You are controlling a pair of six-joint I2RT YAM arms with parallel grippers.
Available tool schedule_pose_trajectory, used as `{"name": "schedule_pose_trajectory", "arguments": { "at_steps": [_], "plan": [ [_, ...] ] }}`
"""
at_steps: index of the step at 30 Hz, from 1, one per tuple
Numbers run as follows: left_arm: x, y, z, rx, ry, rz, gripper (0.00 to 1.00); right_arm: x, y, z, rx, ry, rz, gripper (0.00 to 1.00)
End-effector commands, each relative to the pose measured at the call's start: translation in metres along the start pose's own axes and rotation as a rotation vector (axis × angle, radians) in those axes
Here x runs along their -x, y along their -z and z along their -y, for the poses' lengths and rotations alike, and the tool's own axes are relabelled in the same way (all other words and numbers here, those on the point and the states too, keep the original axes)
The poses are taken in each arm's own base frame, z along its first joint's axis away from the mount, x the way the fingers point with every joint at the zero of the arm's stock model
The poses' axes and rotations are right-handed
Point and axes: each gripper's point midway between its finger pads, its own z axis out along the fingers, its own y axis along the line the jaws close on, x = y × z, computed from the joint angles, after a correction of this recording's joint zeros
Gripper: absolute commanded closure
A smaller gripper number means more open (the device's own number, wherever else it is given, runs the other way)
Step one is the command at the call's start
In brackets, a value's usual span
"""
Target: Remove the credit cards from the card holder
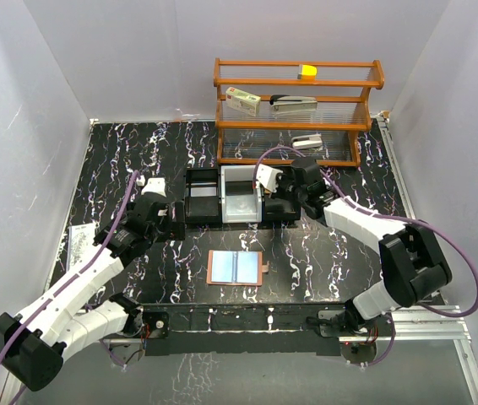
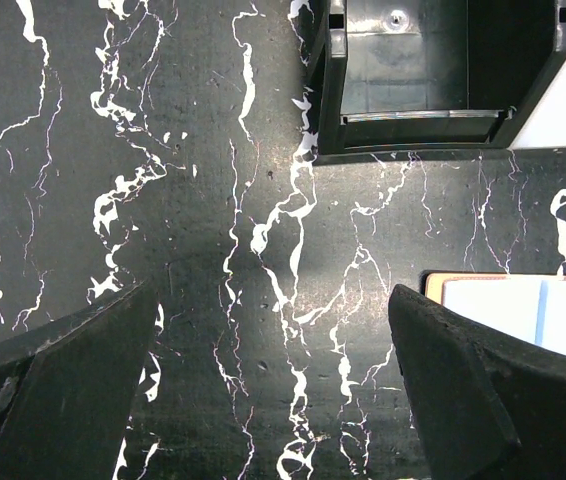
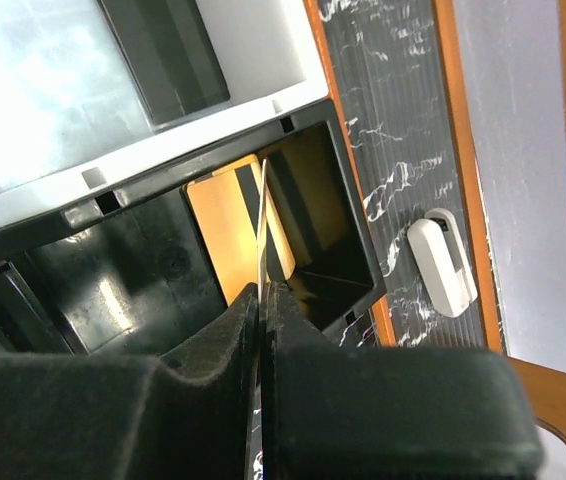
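The salmon-pink card holder (image 1: pixel 236 268) lies open and flat on the black marbled table, pale blue showing in its pockets; its corner (image 2: pixel 508 300) shows in the left wrist view. My left gripper (image 1: pixel 168 221) (image 2: pixel 273 385) is open and empty, well above bare table to the holder's left. My right gripper (image 1: pixel 283 189) (image 3: pixel 263 290) is shut on a thin card (image 3: pixel 263 225) seen edge-on, over the right compartment of the black three-part tray (image 1: pixel 198 196). A yellow-orange card (image 3: pixel 221 235) shows in that compartment behind it; I cannot tell the held card's colour.
The tray's middle compartment holds a white insert (image 1: pixel 241 196) (image 3: pixel 63 80). A wooden rack (image 1: pixel 294 126) at the back carries a cream-and-green box (image 1: pixel 243 101), a stapler (image 1: pixel 294 102), a yellow item (image 1: pixel 307 72) and a white device (image 1: pixel 308 143) (image 3: pixel 443 262). A printed sheet (image 1: pixel 81 240) lies at the left edge.
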Motion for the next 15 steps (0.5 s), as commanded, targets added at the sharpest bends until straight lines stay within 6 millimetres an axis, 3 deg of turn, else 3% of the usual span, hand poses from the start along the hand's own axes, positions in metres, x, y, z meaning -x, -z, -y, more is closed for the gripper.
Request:
{"name": "schedule_pose_trajectory", "arguments": {
  "at_steps": [1, 5, 10, 15],
  "plan": [
    [0.003, 0.001, -0.003, 0.005, -0.002, 0.019, 0.01, 0.011, -0.003, 0.04, -0.108, 0.055, 0.02, 1.0],
    [0.003, -0.002, -0.004, 0.02, -0.007, 0.022, 0.01, -0.001, -0.012, 0.048, -0.107, 0.042, -0.018, 1.0],
    [0.001, -0.005, -0.002, 0.018, -0.016, -0.002, 0.01, 0.006, -0.031, 0.044, -0.069, 0.025, 0.029, 1.0],
    [0.001, -0.005, -0.002, 0.019, -0.016, 0.0, 0.01, 0.001, -0.046, 0.05, -0.076, 0.046, -0.003, 1.0]
  ]
}}
